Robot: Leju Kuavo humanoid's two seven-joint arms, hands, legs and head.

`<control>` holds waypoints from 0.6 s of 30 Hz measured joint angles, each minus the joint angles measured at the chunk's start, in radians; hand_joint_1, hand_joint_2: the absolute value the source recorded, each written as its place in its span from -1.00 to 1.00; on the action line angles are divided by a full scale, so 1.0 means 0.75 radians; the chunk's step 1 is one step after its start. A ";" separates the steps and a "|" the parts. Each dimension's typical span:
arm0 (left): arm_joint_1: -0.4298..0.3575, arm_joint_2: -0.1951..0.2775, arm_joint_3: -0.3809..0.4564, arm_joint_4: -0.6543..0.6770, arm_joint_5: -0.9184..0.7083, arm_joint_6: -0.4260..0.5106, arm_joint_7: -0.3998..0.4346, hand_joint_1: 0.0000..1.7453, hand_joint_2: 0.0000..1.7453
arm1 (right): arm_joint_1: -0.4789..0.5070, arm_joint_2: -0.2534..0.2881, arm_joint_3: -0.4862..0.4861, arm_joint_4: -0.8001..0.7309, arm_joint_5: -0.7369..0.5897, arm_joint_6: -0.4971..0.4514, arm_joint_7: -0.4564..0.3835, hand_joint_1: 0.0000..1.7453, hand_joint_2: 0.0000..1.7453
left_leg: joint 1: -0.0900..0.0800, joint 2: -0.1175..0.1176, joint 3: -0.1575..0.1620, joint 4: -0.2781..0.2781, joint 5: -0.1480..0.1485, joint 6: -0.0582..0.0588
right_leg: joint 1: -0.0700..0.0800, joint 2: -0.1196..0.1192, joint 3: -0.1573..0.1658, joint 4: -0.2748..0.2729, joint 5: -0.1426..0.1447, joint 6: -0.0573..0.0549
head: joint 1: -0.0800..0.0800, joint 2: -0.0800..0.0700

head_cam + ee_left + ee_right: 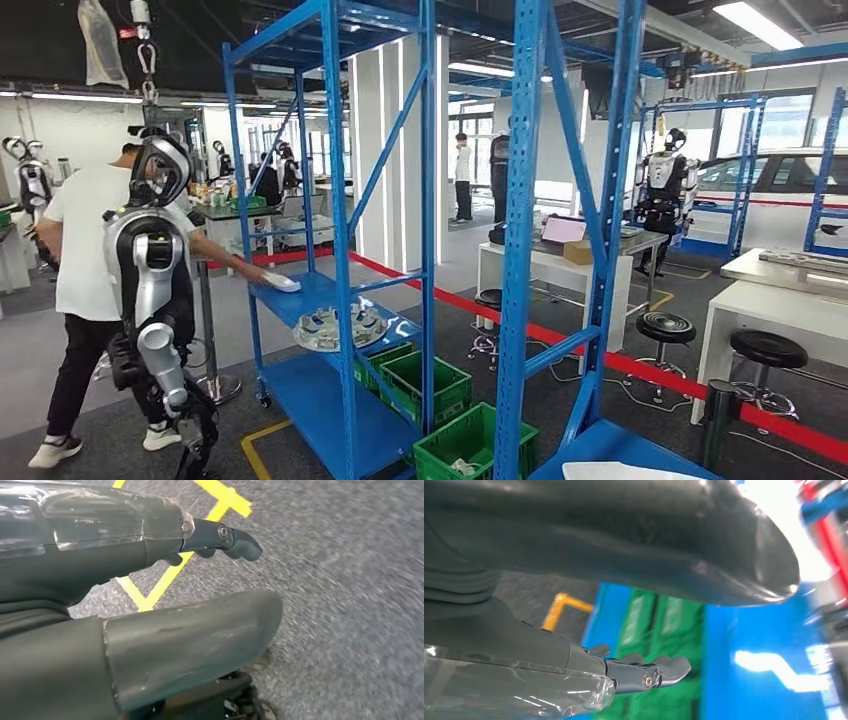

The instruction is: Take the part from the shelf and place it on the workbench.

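A round white and grey part point(340, 328) lies on the middle level of the blue shelf point(335, 200). Just behind it, a person in a white shirt point(85, 240) rests a hand on a flat white piece point(280, 282) on the same level. White workbenches point(790, 310) stand at the right. My left hand point(115, 545) hangs over grey floor with yellow lines, its fingers point(235, 537) apart from the thumb and holding nothing. My right hand point(549, 665) is likewise empty, its fingers point(664, 667) spread, with the blue shelf point(744, 640) and green crates point(659, 625) blurred behind it.
A silver humanoid robot point(155, 290) stands at the left in front of the person. Green crates point(425, 385) sit on the floor beside the shelf. A second blue rack point(530, 250) rises close ahead. Red barrier tape point(600, 350) and black stools point(665, 328) lie beyond.
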 joint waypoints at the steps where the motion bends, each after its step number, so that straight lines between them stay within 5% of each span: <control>1: 0.001 0.000 -0.005 0.000 0.000 0.000 -0.002 -1.00 -1.00 | -0.027 0.002 0.000 0.079 -0.015 0.034 -0.005 -1.00 -1.00 | 0.002 -0.049 -0.033 0.070 -0.037 -0.004 | -0.004 0.013 0.003 -0.003 0.003 -0.005 | -0.001 0.000; 3: 0.005 -0.002 -0.010 0.000 -0.001 0.000 -0.002 -1.00 -1.00 | -0.086 0.009 0.002 0.261 -0.022 0.079 -0.008 -1.00 -1.00 | 0.002 -0.084 -0.127 0.246 -0.106 -0.006 | -0.004 0.044 0.003 -0.003 0.004 -0.011 | -0.002 0.000; 5: 0.009 -0.003 -0.013 0.000 -0.004 0.000 0.001 -1.00 -1.00 | -0.138 0.018 0.009 0.463 -0.016 0.098 0.000 -1.00 -1.00 | 0.002 -0.082 -0.182 0.312 -0.094 -0.004 | -0.003 0.080 0.004 0.001 0.001 -0.011 | -0.002 0.000; 7: 0.010 -0.003 -0.019 0.000 -0.011 0.000 0.008 -1.00 -1.00 | -0.184 0.028 0.019 0.655 -0.015 0.121 0.025 -1.00 -1.00 | 0.003 -0.101 -0.148 0.190 0.011 0.002 | -0.003 0.117 0.006 0.008 -0.005 -0.007 | -0.002 0.000; 8: 0.009 -0.003 -0.024 0.000 -0.015 0.001 0.016 -1.00 -1.00 | -0.210 0.036 0.026 0.750 -0.015 0.131 0.052 -1.00 -1.00 | 0.006 -0.143 -0.117 0.108 0.056 0.008 | -0.004 0.135 0.005 0.013 -0.010 -0.003 | -0.002 0.000; 11: 0.009 -0.002 -0.043 0.000 -0.034 -0.001 0.046 -1.00 -1.00 | -0.295 0.066 0.054 1.034 -0.010 0.124 0.268 -1.00 -1.00 | 0.010 -0.229 -0.060 -0.019 0.085 0.023 | -0.015 0.188 -0.011 0.024 -0.015 0.020 | -0.002 0.000; 13: 0.009 -0.003 -0.054 0.000 -0.046 -0.004 0.064 -1.00 -1.00 | -0.329 0.086 0.080 1.197 0.009 0.108 0.497 -1.00 -1.00 | 0.007 -0.193 -0.049 -0.035 0.085 0.034 | -0.024 0.219 -0.018 0.023 -0.014 0.039 | -0.003 0.000; 14: 0.008 -0.003 -0.061 0.000 -0.050 -0.006 0.070 -1.00 -1.00 | -0.341 0.097 0.096 1.266 0.020 0.106 0.609 -1.00 -1.00 | 0.008 -0.172 -0.041 -0.044 0.086 0.041 | -0.023 0.206 -0.023 0.032 -0.022 0.046 | -0.002 0.000; 16: 0.009 -0.003 -0.073 0.000 -0.057 -0.009 0.075 -1.00 -1.00 | -0.368 0.115 0.123 1.377 0.035 0.118 0.792 -1.00 -1.00 | 0.011 -0.120 -0.026 -0.061 0.088 0.055 | -0.020 0.137 -0.068 0.123 -0.075 0.057 | 0.001 0.000; 18: 0.010 -0.003 -0.082 0.000 -0.060 -0.011 0.076 -1.00 -1.00 | -0.392 0.133 0.148 1.465 0.041 0.135 0.909 -1.00 -1.00 | 0.006 -0.066 -0.020 -0.063 0.080 0.060 | -0.021 0.075 -0.160 0.293 -0.151 0.069 | 0.001 0.000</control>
